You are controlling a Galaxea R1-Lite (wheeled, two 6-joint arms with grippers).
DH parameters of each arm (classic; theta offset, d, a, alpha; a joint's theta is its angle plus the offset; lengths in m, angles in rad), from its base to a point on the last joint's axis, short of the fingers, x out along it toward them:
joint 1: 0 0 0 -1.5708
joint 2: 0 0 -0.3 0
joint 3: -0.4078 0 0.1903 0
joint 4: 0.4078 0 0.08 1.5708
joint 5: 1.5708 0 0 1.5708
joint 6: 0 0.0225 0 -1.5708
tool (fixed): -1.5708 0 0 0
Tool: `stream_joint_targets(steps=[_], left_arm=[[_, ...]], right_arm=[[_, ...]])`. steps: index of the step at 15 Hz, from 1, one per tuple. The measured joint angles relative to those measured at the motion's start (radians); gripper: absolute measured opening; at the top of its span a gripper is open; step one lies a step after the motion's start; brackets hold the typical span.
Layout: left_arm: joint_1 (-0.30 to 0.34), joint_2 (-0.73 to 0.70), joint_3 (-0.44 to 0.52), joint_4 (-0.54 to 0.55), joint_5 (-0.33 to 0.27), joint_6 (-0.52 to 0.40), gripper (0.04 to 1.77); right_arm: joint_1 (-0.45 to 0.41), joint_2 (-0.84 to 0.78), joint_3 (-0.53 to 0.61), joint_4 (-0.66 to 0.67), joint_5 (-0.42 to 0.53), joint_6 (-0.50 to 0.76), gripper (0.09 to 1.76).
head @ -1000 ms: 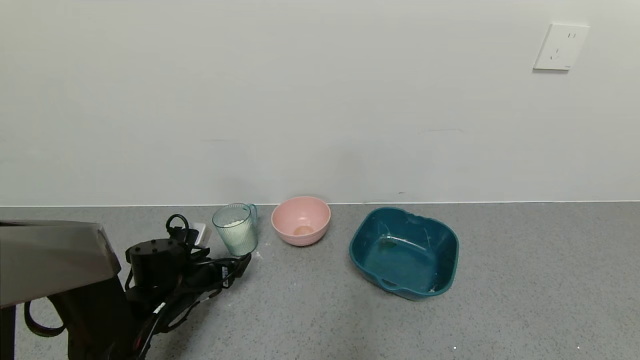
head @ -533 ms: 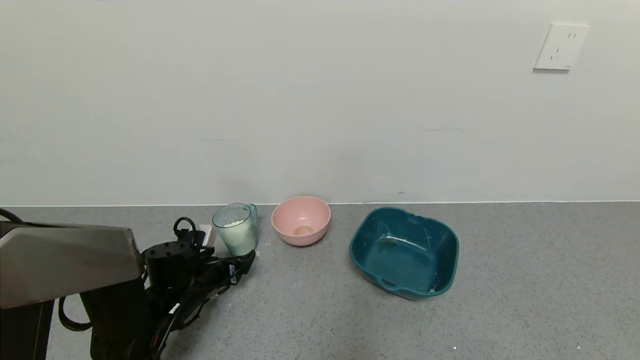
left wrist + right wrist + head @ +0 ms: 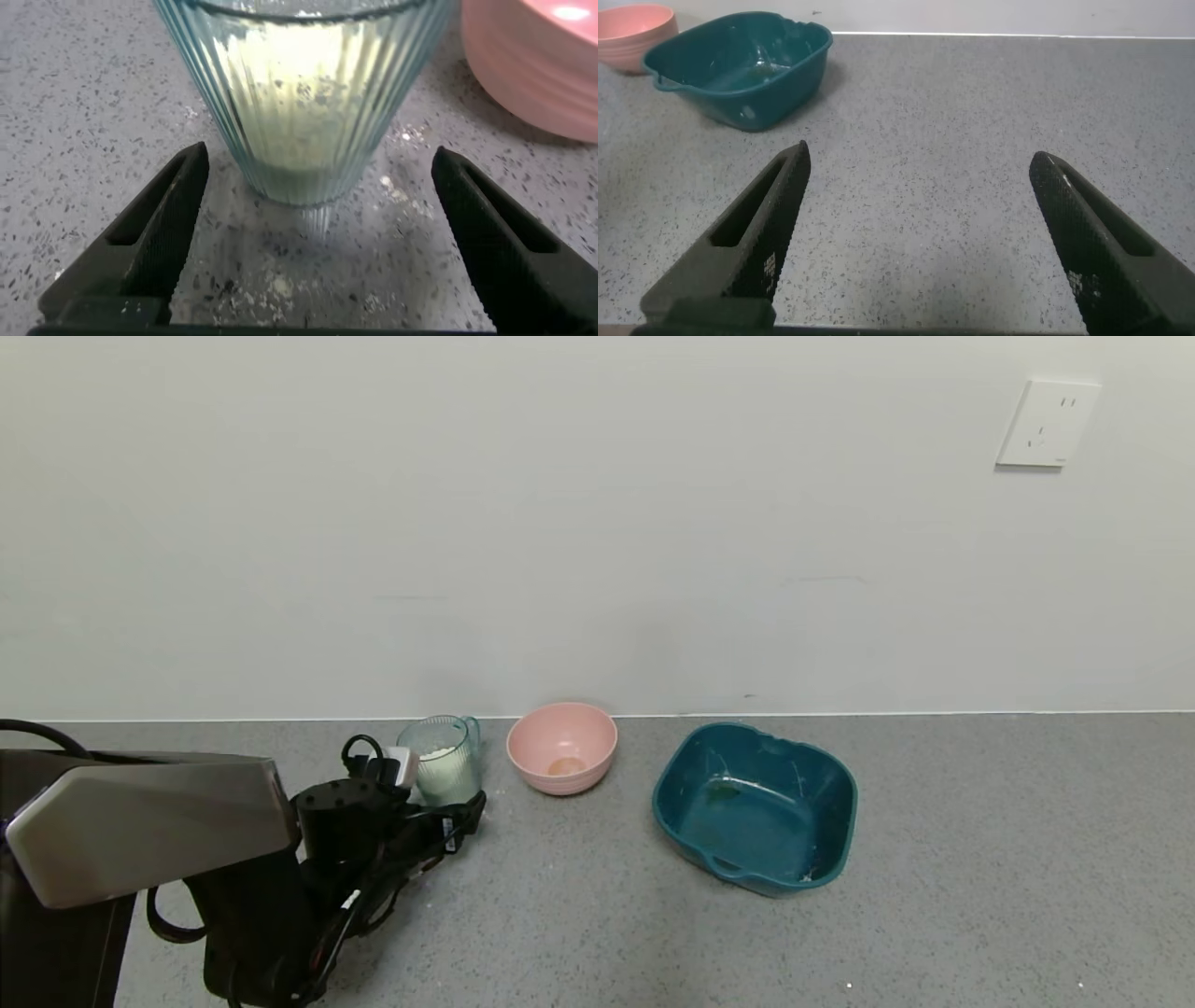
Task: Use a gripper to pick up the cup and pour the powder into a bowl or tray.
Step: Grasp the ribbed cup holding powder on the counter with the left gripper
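The ribbed pale blue-green cup (image 3: 446, 767) stands upright on the grey counter, holding white powder (image 3: 439, 767). My left gripper (image 3: 439, 793) is open right in front of it, low over the counter. In the left wrist view the cup (image 3: 308, 103) stands just ahead of the gap between the wide-spread fingers (image 3: 163, 219), not touched, with the powder (image 3: 299, 84) showing through its side. The pink bowl (image 3: 562, 747) with a brownish spot sits just right of the cup; its side shows in the left wrist view (image 3: 533, 65). My right gripper (image 3: 920, 219) is open over bare counter, out of the head view.
A dark teal squarish tub (image 3: 754, 807) sits right of the bowl; it also shows in the right wrist view (image 3: 738, 65). A white wall runs close behind the objects. Specks of spilled powder (image 3: 402, 191) lie by the cup's base.
My left arm has moved forward and right toward the cup; its gripper now partly hides the cup's lower left side. Cup, bowl and tub have not moved.
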Motion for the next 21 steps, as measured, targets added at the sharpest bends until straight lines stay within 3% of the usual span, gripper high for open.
stream_joint_targets(steps=[7,21], left_arm=[[0.0,0.032,-0.086,0.012,0.015,0.002,1.72],[0.001,0.073,-0.163,0.014,0.023,0.0,1.72]], right_arm=[[0.0,0.0,0.0,0.0,0.0,0.0,1.71],[0.0,0.0,0.0,0.0,0.0,0.0,1.71]])
